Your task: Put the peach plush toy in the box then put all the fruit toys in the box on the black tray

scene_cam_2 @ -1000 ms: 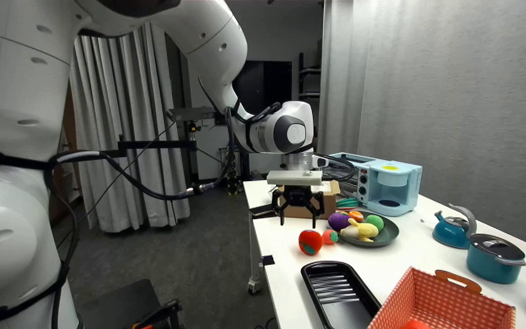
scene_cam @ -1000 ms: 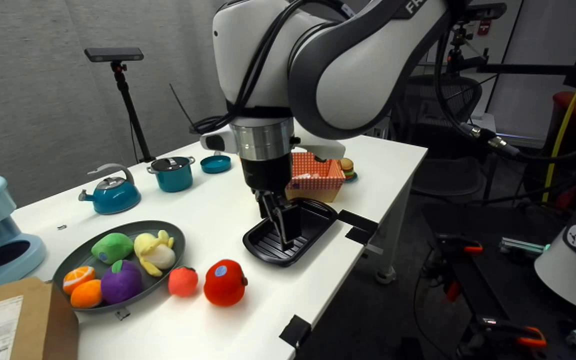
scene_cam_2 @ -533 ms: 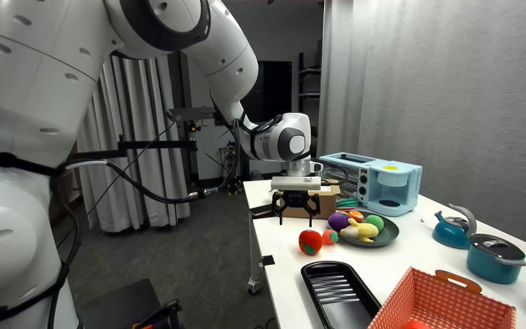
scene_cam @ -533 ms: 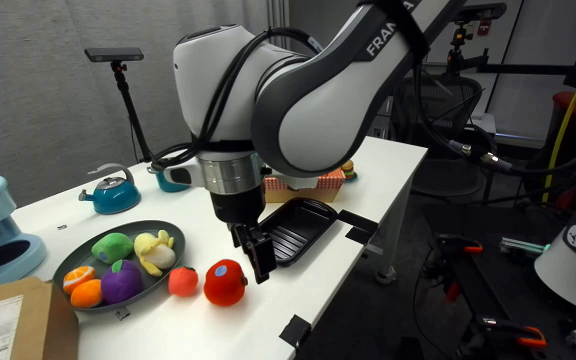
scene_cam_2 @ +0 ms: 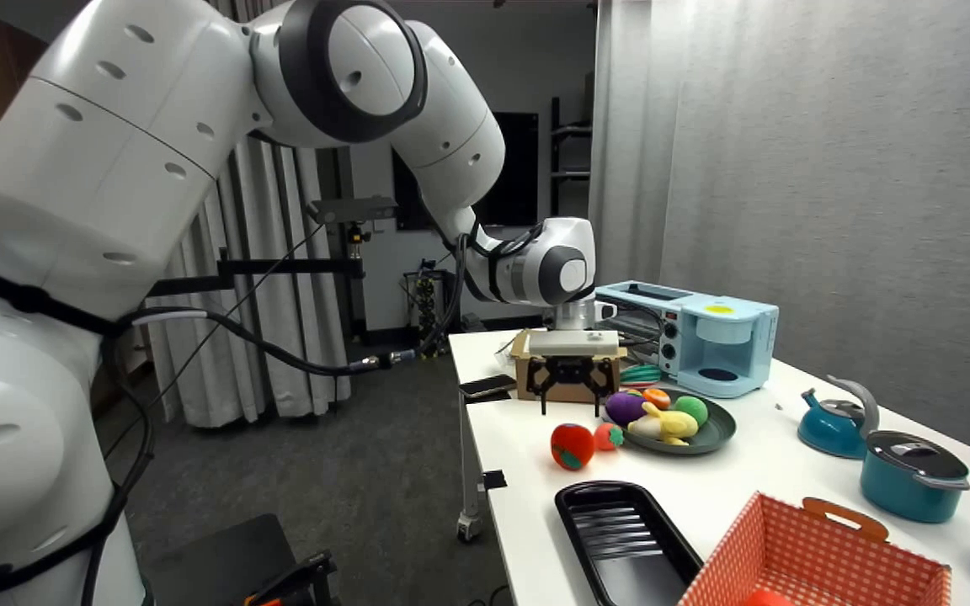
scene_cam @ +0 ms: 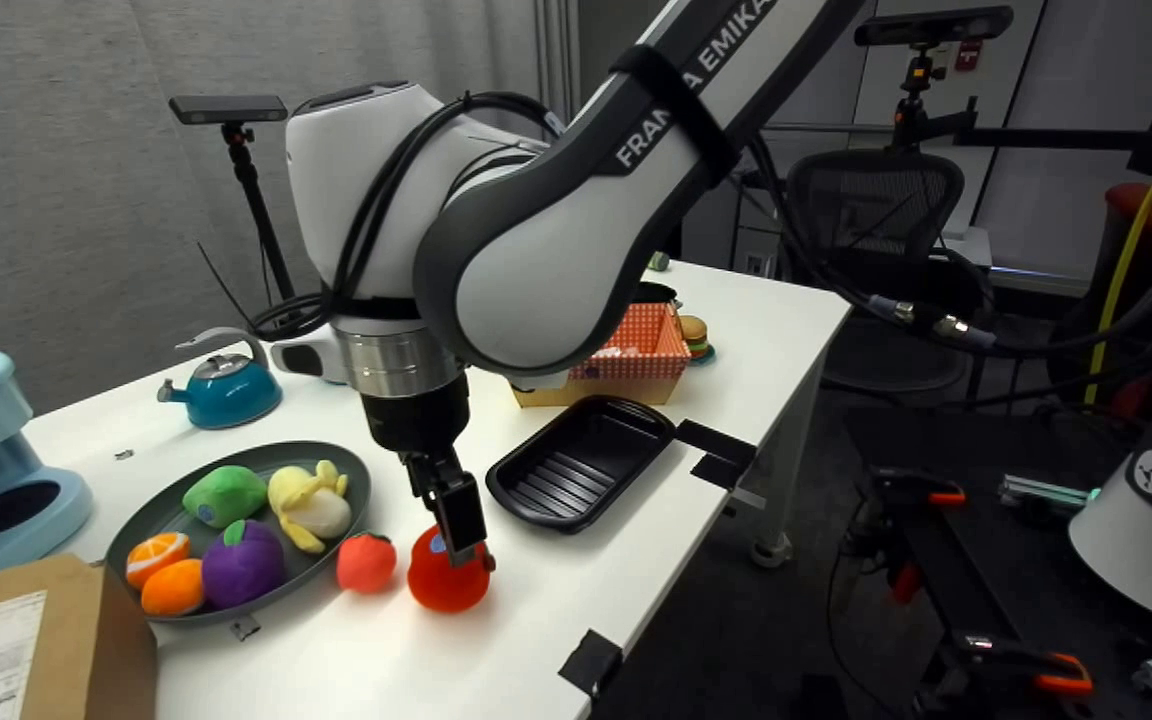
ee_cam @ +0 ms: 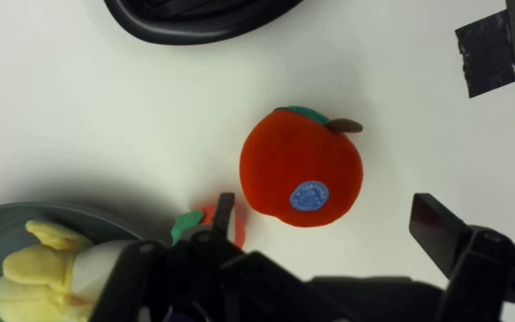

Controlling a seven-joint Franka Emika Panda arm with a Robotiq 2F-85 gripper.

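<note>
Wrist view shows me the gripper (ee_cam: 322,201) with its fingers spread wide, near the peach toy (ee_cam: 300,156) yet apart from it. The peach toy rests on the white table (scene_cam: 551,605), just beside a smaller red fruit toy (scene_cam: 366,565). In both exterior views I see the box (scene_cam_2: 830,551) standing beside the black tray (scene_cam: 586,455).

In an exterior view, the peach plush toy (scene_cam: 439,588) lies on the table (scene_cam: 526,650) just right of a fruit toy (scene_cam: 366,565), which sits beside the plate (scene_cam: 161,505). Toy produce (scene_cam: 243,566) lies on the plate. Farther back and to the right stands the tray (scene_cam: 604,440), with the box (scene_cam: 621,387) behind it. The kettle (scene_cam: 233,393) stands behind the plate, the carton (scene_cam: 116,650) at its front left.
</note>
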